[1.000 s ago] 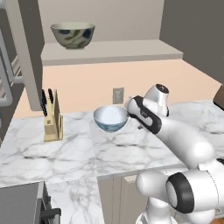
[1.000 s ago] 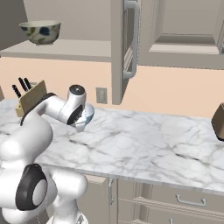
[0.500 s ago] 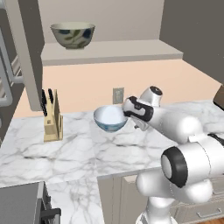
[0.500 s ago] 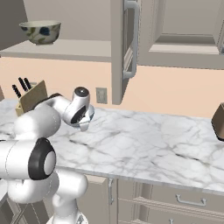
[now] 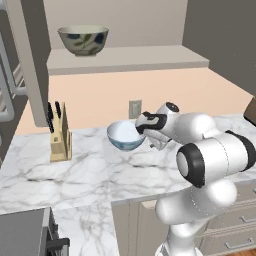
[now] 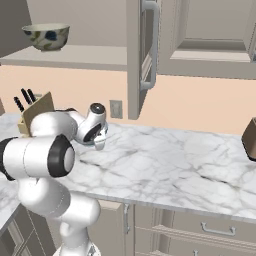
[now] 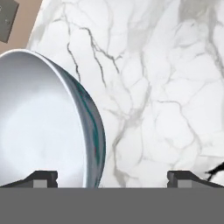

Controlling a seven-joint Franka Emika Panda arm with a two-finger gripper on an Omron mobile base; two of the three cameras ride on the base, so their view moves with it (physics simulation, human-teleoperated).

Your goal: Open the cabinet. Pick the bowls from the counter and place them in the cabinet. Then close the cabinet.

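The cabinet stands open, its door swung out to the left and its other door edge-on. On its beige shelf sits the olive-beige bowl. The pale blue-white bowl rests on the marble counter. My gripper points down at this bowl's right rim. It is open, and in the hand view the rim lies between the two fingertips, with no pad touching it.
A knife block stands left of the bowl. A wall outlet is behind it. A brown appliance sits at the counter's far right. A dark stove corner is at the lower left.
The hand has shifted a little left toward the blue-white bowl's rim, and the arm's elbow has swung round. Both bowls have stayed put.
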